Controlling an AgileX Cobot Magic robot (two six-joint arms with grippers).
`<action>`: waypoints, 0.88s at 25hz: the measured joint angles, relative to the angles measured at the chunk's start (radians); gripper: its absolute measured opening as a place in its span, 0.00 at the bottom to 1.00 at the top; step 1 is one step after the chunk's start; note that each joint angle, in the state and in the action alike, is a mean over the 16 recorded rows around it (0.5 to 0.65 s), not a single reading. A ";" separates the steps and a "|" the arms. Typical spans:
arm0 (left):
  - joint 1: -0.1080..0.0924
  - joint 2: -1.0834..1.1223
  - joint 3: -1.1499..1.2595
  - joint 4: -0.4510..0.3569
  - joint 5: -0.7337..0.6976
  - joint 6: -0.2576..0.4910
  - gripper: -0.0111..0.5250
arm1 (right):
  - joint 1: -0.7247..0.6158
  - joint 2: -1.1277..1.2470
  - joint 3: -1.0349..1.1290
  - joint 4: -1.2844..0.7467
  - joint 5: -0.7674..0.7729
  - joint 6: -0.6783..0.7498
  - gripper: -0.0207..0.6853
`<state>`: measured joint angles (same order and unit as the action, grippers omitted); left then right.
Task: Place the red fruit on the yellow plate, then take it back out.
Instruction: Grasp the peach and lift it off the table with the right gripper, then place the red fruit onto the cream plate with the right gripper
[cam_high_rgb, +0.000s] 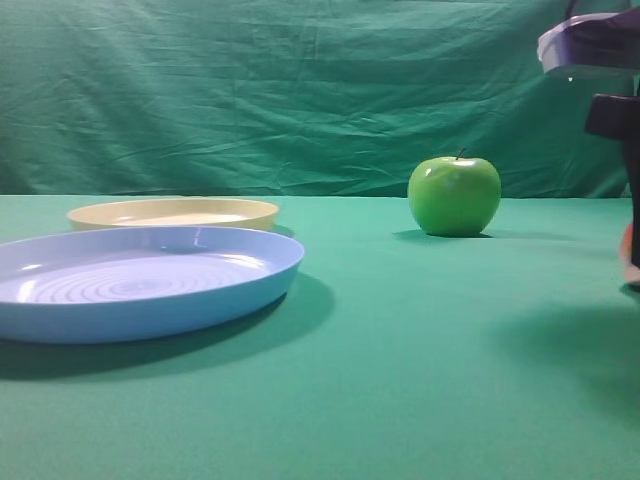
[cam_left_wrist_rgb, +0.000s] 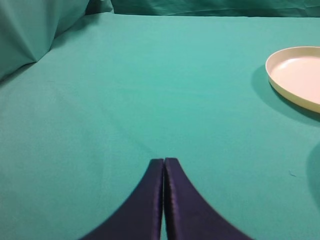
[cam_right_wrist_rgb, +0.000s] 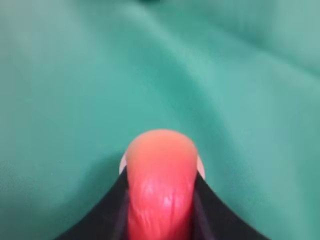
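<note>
The red fruit (cam_right_wrist_rgb: 161, 185) fills the gap between the two dark fingers of my right gripper (cam_right_wrist_rgb: 161, 175), which is shut on it just above the green cloth. In the high view only a red-and-pale sliver of the red fruit (cam_high_rgb: 629, 250) shows at the right edge, under the dark arm. The pale yellow plate (cam_high_rgb: 173, 213) lies at the far left, behind the blue plate; the yellow plate (cam_left_wrist_rgb: 299, 76) also shows at the right of the left wrist view. My left gripper (cam_left_wrist_rgb: 164, 161) is shut on nothing, its fingers pressed together over bare cloth.
A large light blue plate (cam_high_rgb: 140, 280) with concentric rings sits front left. A shiny green apple (cam_high_rgb: 454, 195) with a stem stands at the middle right, left of the right arm. A green backdrop hangs behind the table.
</note>
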<state>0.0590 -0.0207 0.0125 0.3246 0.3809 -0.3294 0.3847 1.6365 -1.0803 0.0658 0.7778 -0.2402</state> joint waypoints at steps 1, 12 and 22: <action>0.000 0.000 0.000 0.000 0.000 0.000 0.02 | 0.008 0.003 -0.037 0.000 0.008 -0.004 0.31; 0.000 0.000 0.000 0.000 0.000 0.000 0.02 | 0.176 0.166 -0.488 -0.001 0.018 -0.065 0.29; 0.000 0.000 0.000 0.000 0.000 0.000 0.02 | 0.336 0.491 -0.813 0.004 -0.010 -0.109 0.29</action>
<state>0.0590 -0.0207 0.0125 0.3246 0.3809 -0.3293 0.7208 2.1275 -1.8936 0.0697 0.7673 -0.3493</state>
